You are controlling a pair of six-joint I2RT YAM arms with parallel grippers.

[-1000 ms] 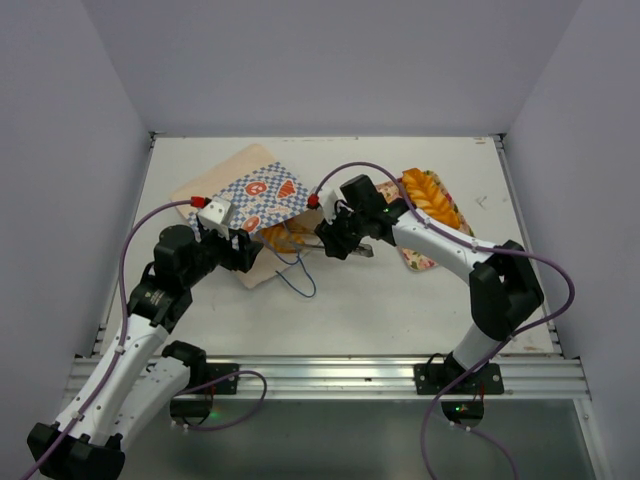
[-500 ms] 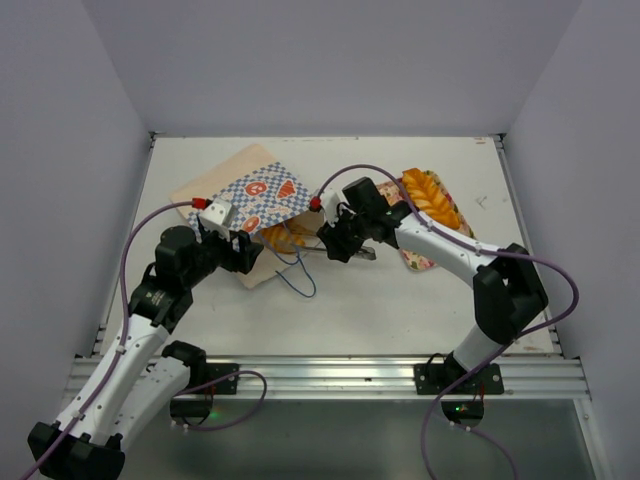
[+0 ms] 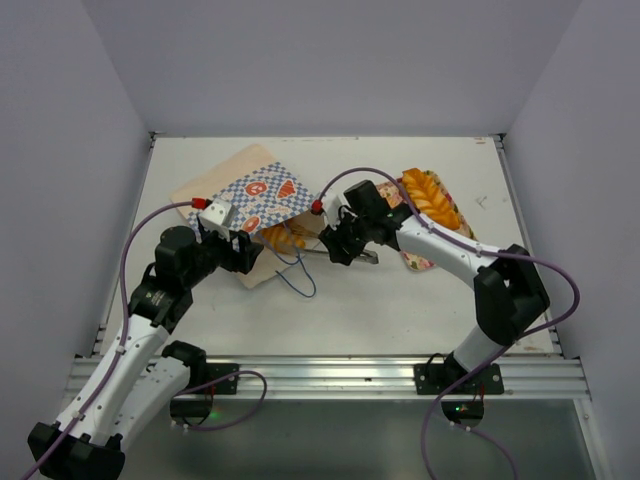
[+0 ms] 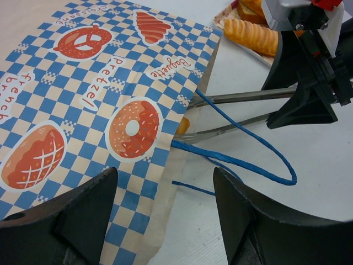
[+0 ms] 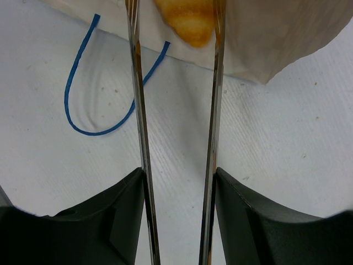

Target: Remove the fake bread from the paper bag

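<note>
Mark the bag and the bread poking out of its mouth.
bag (image 4: 83,83), left wrist view, on its checkered face.
bread (image 5: 190,19), right wrist view, on the tip sticking out.

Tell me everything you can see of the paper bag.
The paper bag lies flat on the table. It is tan paper with a blue-and-white checkered band printed with red-orange pretzel, doughnut and baguette pictures and words. Its mouth faces the right arm, and thin blue cord handles trail from it onto the table. A golden bread tip shows at the mouth, between the thin metal fingers of the right tool. The open left tool hangs over its near edge; contact cannot be told.
</note>
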